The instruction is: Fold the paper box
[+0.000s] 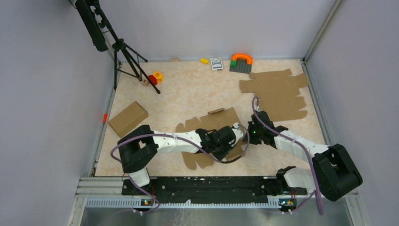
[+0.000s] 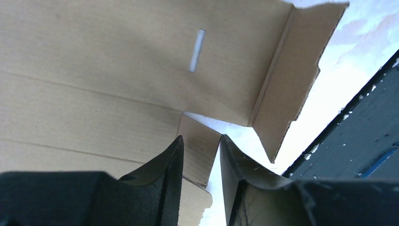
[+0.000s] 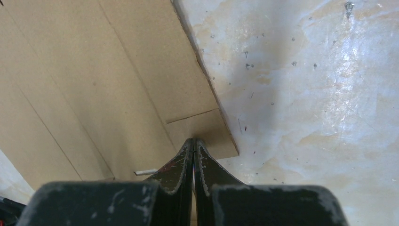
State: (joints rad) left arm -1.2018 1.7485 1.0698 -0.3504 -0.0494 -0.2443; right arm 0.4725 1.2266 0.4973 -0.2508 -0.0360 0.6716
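The paper box [image 1: 214, 120] lies as a flat brown cardboard sheet in the middle of the desk [image 1: 188, 89], partly under the left arm, its creased panels and tabs spread out.

The left jaws reach over the sheet's near right part. From the left wrist, their two black fingers [image 2: 171, 174] stand partly apart with a small flap [image 2: 200, 141] of the sheet showing between them. I cannot tell whether they press on it. Beyond them a wide panel carries a narrow slot [image 2: 196, 49], and a side flap [image 2: 291, 80] stands tilted up from its crease.

The right jaws are closed, fingertips [image 3: 181, 165] together with nothing visible between them. They sit at the sheet's right edge, over a small corner tab [image 3: 207, 129]. I cannot tell if they touch it.

The cardboard bears no print that I can make out.

A small card pack [image 1: 216, 63] at the far edge carries a design too small to read. A pile of similar brown sheets [image 1: 277, 92] lies far right, and a closed brown box [image 1: 128, 118] sits on the left.
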